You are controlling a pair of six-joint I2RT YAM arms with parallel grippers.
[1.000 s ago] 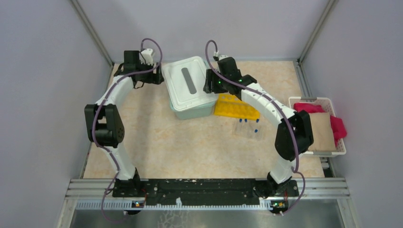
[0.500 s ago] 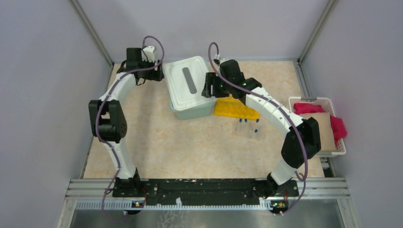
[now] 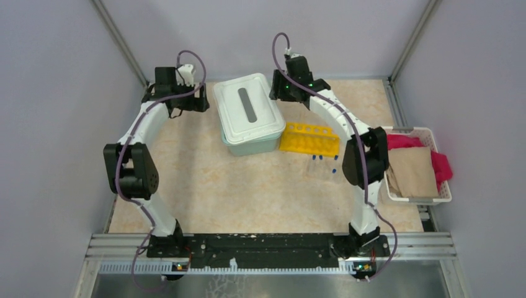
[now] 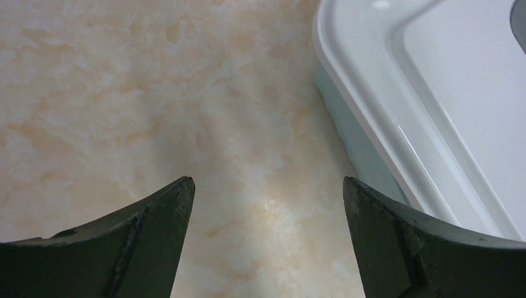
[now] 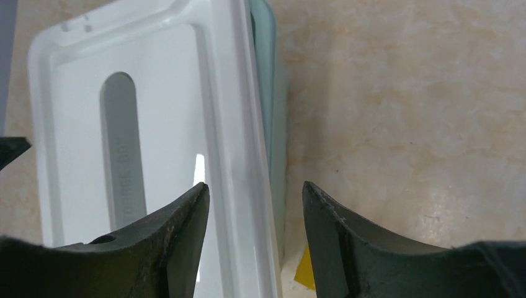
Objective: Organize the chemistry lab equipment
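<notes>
The yellow holed rack (image 3: pixel 309 138) lies right of a lidded box. Slim blue-capped test tubes (image 3: pixel 324 164) lie on the table just in front of it. My left gripper (image 3: pixel 202 101) is open and empty beside the box's far left edge; in the left wrist view (image 4: pixel 267 183) bare table shows between its fingers. My right gripper (image 3: pixel 275 94) is open at the box's far right edge; in the right wrist view (image 5: pixel 254 186) its jaws stand on either side of the lid's rim without touching it. A corner of the rack (image 5: pixel 303 274) shows below. The glass cups and squeeze bottle are out of view.
A pale green box with a white slotted lid (image 3: pixel 248 112) stands at the back centre; it also shows in the left wrist view (image 4: pixel 434 93) and the right wrist view (image 5: pixel 155 124). A white basket (image 3: pixel 406 130) of pink and brown cloths sits at the right edge.
My right gripper has moved back from over the yellow rack to the box's far right edge, uncovering the rack. My left gripper has shifted slightly left beside the box.
</notes>
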